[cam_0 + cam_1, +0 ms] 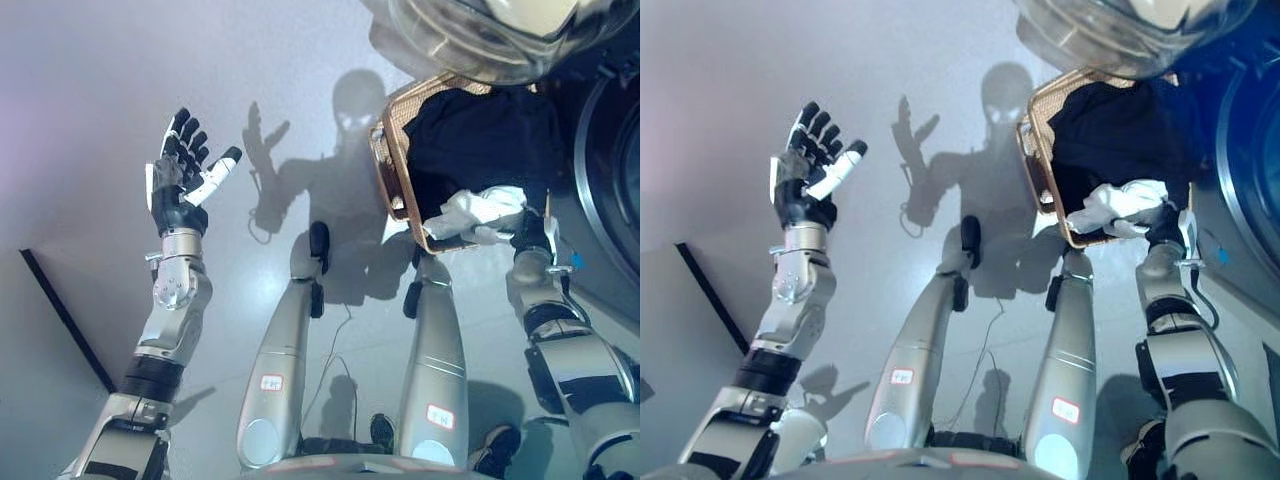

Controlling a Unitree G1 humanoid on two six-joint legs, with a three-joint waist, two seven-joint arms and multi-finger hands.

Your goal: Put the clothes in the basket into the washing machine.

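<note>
Your right hand (528, 232) is down at the near edge of the basket (392, 160), right against a white cloth (478, 212). You cannot tell whether its fingers have closed on that cloth, because they are hidden behind it. Check before you lift, or the cloth may slide off and drop to the floor (100, 100). Dark clothes (480, 140) fill the rest of the basket and lie touching the white piece. If they are tangled, a pull could drag them over the rim or tip the basket. The washing machine (610, 150) stands just right of the basket, with its open door (470, 35) hanging above. A high swing could strike that door. Your left hand (185, 170) is raised well apart with fingers spread wide, holding nothing, so it cannot steady the basket.
</note>
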